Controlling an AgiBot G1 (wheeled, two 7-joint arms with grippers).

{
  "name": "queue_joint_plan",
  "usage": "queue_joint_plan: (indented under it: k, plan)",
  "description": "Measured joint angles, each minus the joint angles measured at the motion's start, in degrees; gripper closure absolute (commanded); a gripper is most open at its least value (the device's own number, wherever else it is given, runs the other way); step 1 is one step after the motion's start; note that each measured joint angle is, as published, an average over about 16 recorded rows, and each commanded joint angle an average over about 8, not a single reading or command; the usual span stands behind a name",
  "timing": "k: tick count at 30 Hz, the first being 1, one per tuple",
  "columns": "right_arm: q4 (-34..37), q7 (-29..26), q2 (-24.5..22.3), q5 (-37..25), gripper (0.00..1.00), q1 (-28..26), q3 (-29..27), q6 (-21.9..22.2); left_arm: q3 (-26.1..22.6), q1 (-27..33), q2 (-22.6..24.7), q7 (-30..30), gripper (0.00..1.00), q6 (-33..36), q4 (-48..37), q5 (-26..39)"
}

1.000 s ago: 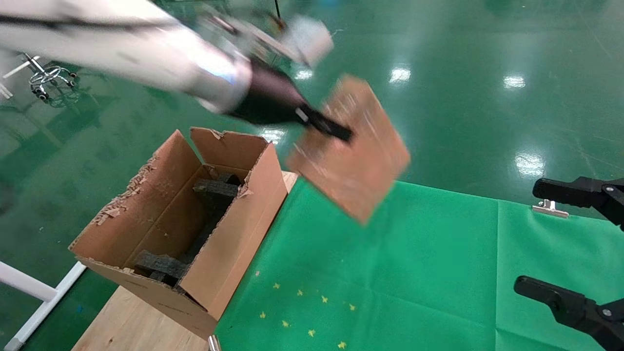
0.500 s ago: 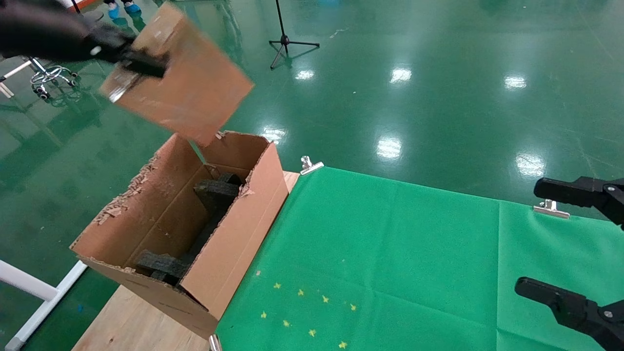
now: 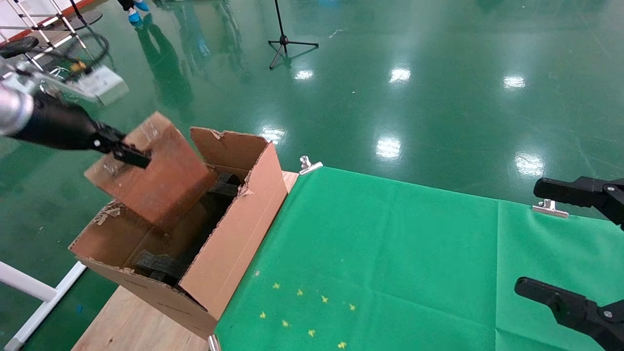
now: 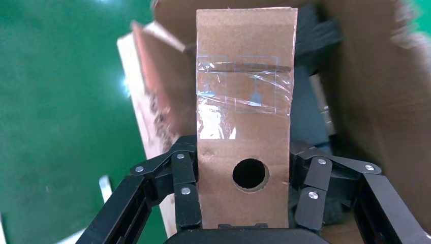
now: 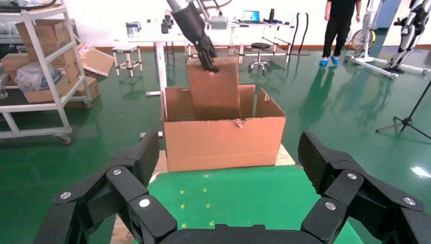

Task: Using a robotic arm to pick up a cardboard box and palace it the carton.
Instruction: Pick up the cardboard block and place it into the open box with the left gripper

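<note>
From the head, the left gripper point(image 3: 127, 155) on the white robotic arm point(image 3: 12, 113) grips a slim flat brown cardboard box point(image 3: 151, 178). The box is tilted, and its low end dips into the open top of the big brown carton with a torn rim point(image 3: 234, 234). Black foam blocks point(image 3: 158, 265) lie inside the carton. The carton sits on a wooden table point(image 3: 126, 326) beside a green cloth point(image 3: 390, 263). The right gripper point(image 3: 580, 243) waits at the right edge, fingers spread wide.

From the left wrist, black fingers point(image 4: 185, 190) squeeze both sides of the slim box point(image 4: 244, 96). It has shiny clear tape point(image 4: 244, 91) and a round hole point(image 4: 250, 174).

From the right wrist, the open right gripper point(image 5: 228, 168) faces the carton point(image 5: 223, 142), with the box point(image 5: 213, 89) partly down inside it.
</note>
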State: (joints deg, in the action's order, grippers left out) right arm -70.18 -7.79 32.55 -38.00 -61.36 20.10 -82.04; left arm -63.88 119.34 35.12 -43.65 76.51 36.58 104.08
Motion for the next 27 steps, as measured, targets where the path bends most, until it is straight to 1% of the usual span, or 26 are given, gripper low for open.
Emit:
queue_joint_plan:
  k: [8,16,27]
  plan:
    - [0.00,0.00,0.00,0.00,0.00,0.00,0.00,0.00,-1.42,-1.52,4.18,0.45,1.00,-4.88,-10.96,2.84]
    - [0.00,0.00,0.00,0.00,0.00,0.00,0.00,0.00,-2.48,-2.13,8.56,-1.16,1.00,-9.67,-20.84,5.31]
    - [0.00,0.00,0.00,0.00,0.00,0.00,0.00,0.00,-2.92,-4.82,12.99,-2.58,1.00,-14.48,-29.76,6.26]
